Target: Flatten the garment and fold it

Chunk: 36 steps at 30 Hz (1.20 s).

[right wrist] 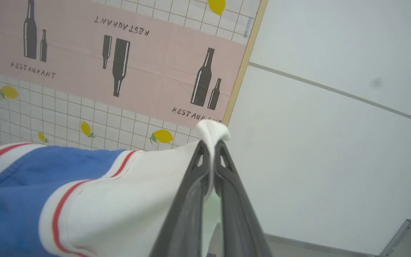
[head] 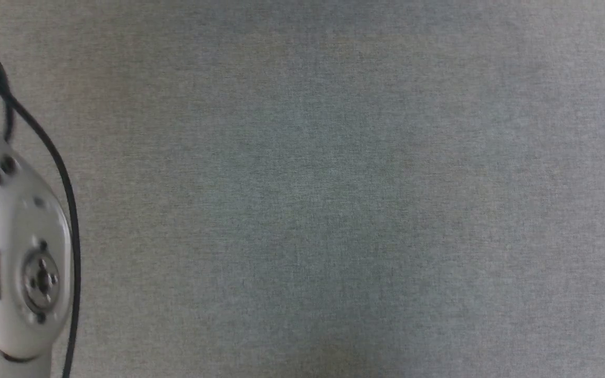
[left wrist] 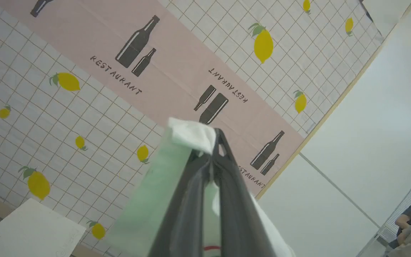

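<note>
Now | gray table (head: 334,210) lies under the head camera | garment (right wrist: 16,200) hangs raised, its long axis running sideways between the arms | right gripper (right wrist: 211,144) and left gripper (left wrist: 215,150) each pinch white sleeve cloth

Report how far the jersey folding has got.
Done: the grasp. The left hand and right hand are each shut on white fabric of the garment. In hand: it is held aloft before the patterned wall. Left: laying it flat on the grey surface, then every fold.
</note>
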Motion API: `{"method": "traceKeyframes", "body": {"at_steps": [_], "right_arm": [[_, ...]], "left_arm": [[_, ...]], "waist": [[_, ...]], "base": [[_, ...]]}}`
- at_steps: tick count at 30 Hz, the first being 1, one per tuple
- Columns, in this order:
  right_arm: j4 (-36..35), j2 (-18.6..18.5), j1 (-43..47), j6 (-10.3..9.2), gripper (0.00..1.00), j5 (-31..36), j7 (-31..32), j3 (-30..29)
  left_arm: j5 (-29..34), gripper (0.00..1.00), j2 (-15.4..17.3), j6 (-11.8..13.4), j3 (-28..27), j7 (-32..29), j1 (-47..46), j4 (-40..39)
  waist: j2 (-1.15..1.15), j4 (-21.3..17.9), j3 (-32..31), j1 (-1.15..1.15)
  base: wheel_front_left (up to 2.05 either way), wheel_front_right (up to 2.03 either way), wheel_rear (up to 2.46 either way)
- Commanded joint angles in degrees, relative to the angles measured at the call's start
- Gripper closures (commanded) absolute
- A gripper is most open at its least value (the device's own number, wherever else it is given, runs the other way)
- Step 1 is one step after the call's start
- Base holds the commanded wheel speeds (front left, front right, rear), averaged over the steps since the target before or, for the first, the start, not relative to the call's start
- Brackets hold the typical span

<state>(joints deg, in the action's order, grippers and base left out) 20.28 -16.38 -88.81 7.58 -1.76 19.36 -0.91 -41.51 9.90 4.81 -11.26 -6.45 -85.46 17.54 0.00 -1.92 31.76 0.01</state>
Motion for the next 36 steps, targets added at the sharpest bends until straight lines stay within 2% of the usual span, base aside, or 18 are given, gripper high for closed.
{"method": "traceKeyframes", "body": {"at_steps": [1,9,14,17,22,27,33,36], "right_arm": [[0.78,-0.46,2.64,-0.09,1.00,-1.11,-0.98,0.64],[3.77,-0.91,22.12,-0.09,1.00,-9.36,-7.44,6.87],[2.54,-0.25,37.35,-0.09,1.00,-14.86,-9.37,7.62],[-0.04,0.21,47.20,-0.09,1.00,-17.12,-9.47,6.54],[-6.24,1.46,62.27,-0.09,1.00,-18.15,-6.75,0.69],[-14.68,5.31,75.98,-0.09,1.00,-16.97,-0.24,-4.85],[-23.53,11.41,88.05,-0.09,1.00,-14.60,9.26,-11.37],[-26.28,12.99,92.76,-0.09,1.00,-14.28,13.20,-14.47]], "left_arm": [[-0.29,1.00,0.70,-0.75,0.01,-0.44,3.56,0.74],[1.62,1.00,3.49,-4.66,0.77,-2.65,27.57,2.86],[2.45,1.00,3.12,-6.09,1.63,-4.03,44.11,1.62],[2.47,1.00,2.29,-6.11,1.78,-5.19,54.86,-0.20],[2.44,1.00,-0.01,-4.27,1.71,-7.02,69.97,-5.20],[1.91,1.00,-2.51,-1.13,1.04,-9.30,82.54,-12.06],[3.00,1.00,-3.84,2.69,1.46,-11.94,92.73,-18.32],[3.83,1.00,-3.99,4.58,1.42,-13.04,95.91,-20.57]], "waist": [[0.00,0.10,-0.83,-0.01],[0.00,-0.07,-6.94,-0.01],[0.00,0.29,-12.73,-0.01],[0.00,0.40,-16.62,-0.01],[0.00,1.02,-21.21,-0.01],[0.00,1.19,-24.24,-0.01],[0.00,1.65,-26.21,-0.01],[0.00,2.10,-27.00,-0.01]], "base": [[0.00,0.00,0.00],[0.00,0.00,0.00],[0.00,0.00,0.00],[0.00,0.00,0.00],[0.00,0.00,0.00],[0.00,0.00,0.00],[0.00,0.00,0.00],[0.00,0.00,0.00]]}}
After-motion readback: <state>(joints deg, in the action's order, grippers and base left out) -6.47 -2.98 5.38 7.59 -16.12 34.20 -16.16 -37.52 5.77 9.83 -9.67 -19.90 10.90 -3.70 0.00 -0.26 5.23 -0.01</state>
